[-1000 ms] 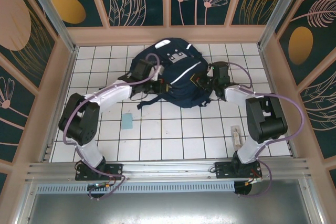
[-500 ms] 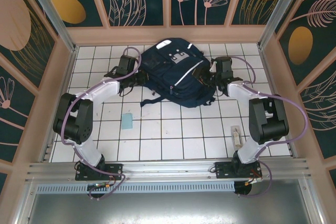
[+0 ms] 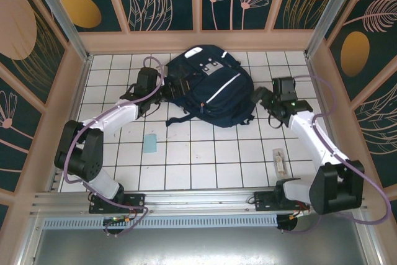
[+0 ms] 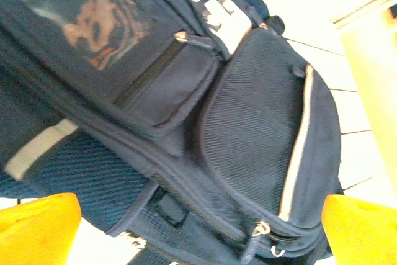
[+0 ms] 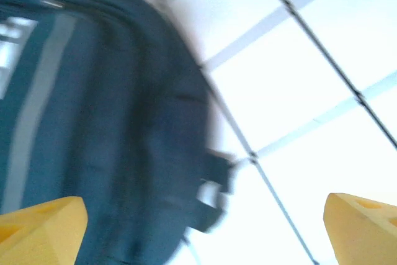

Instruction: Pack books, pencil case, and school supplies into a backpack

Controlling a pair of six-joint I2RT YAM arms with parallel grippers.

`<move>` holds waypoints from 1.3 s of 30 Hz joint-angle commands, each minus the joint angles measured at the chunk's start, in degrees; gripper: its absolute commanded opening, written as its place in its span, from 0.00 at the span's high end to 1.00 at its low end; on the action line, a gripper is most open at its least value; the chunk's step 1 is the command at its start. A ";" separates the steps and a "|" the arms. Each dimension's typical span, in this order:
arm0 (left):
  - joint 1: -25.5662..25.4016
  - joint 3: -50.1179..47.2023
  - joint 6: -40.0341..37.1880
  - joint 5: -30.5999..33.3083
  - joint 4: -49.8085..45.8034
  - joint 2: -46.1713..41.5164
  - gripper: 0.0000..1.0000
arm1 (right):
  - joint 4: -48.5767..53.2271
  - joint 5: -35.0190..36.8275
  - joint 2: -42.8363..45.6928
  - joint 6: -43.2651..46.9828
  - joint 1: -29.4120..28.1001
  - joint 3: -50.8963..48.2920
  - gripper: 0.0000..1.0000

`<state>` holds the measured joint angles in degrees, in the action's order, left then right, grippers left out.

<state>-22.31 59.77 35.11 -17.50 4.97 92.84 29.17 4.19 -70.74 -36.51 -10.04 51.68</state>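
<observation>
The navy backpack (image 3: 208, 85) lies on the white tiled floor at the back centre, its white stripes and grey patch facing up. My left gripper (image 3: 165, 89) stands open just off the backpack's left side. In the left wrist view the backpack's (image 4: 248, 122) pockets and zip pulls lie beyond the wide-apart yellow fingertips (image 4: 37, 228) of this gripper (image 4: 198, 234). My right gripper (image 3: 260, 97) is open, a little to the right of the backpack (image 5: 93, 122), with nothing between its fingertips (image 5: 363, 228). Two school supplies lie loose: a light-blue flat piece (image 3: 150, 143) and a whitish oblong piece (image 3: 280, 161). Books and pencil case are out of view.
Wooden walls (image 3: 198, 40) box in the tiled floor (image 3: 205, 159) on the back and both sides. The backpack's dark straps (image 3: 180, 118) trail onto the tiles at its near left. The arms' bases sit on the metal rail (image 3: 198, 202) at the near edge.
Both grippers have opened and let go of the backpack. The right arm has swung out to the right, away from it. The left gripper has drawn back slightly to the left.
</observation>
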 commanded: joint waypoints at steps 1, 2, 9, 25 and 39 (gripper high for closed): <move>-0.54 -0.45 0.99 -5.15 5.57 0.42 0.01 | 11.07 9.20 2.45 -4.88 0.21 -5.43 0.01; -0.63 -0.43 0.83 -5.92 5.62 0.70 0.01 | 11.41 9.47 3.57 -6.43 0.25 -6.80 0.01; -0.63 -1.59 -0.31 -8.62 6.00 1.69 0.01 | 8.60 5.42 12.47 -13.68 3.25 -18.80 0.01; -0.63 -1.85 0.65 -10.95 6.46 1.38 0.01 | 15.38 3.45 15.39 -21.80 -0.20 -23.90 0.01; -0.62 -2.24 2.07 -11.76 7.33 0.47 0.01 | 0.69 -1.07 0.73 -29.52 -18.56 -12.80 0.01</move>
<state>-22.83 58.37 36.75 -28.32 10.48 93.91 32.82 3.44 -65.49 -65.98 -26.57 33.95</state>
